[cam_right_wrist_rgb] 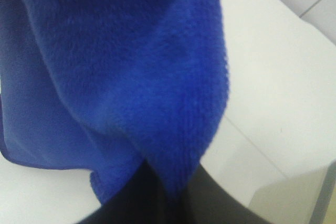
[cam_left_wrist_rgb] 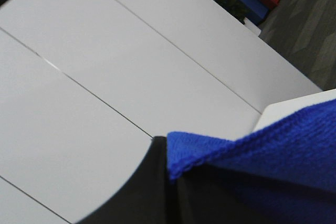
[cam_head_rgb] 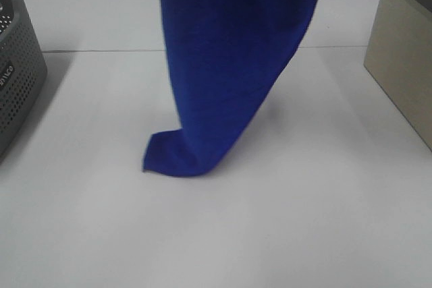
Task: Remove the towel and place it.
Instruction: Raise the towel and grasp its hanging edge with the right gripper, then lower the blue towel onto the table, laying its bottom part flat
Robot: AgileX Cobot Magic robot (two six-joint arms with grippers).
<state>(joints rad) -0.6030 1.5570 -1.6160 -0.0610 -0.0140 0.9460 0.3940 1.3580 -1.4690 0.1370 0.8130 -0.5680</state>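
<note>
The royal-blue plush towel (cam_head_rgb: 229, 65) hangs down from above the top edge of the exterior high view. Its lowest corner (cam_head_rgb: 169, 156) folds onto the white table (cam_head_rgb: 317, 220). Neither gripper shows in that view; both are above the frame. In the left wrist view my left gripper (cam_left_wrist_rgb: 170, 184) is shut on the towel's hemmed edge (cam_left_wrist_rgb: 262, 148), held high over the table. In the right wrist view my right gripper (cam_right_wrist_rgb: 168, 195) is shut on the towel (cam_right_wrist_rgb: 131, 77), which drapes down from the dark fingers (cam_right_wrist_rgb: 131, 200). No white tag shows.
A grey perforated basket (cam_head_rgb: 17, 65) stands at the table's left edge. A beige box (cam_head_rgb: 405, 59) stands at the right edge, also showing in the right wrist view (cam_right_wrist_rgb: 294, 198). A seam runs across the table behind the towel.
</note>
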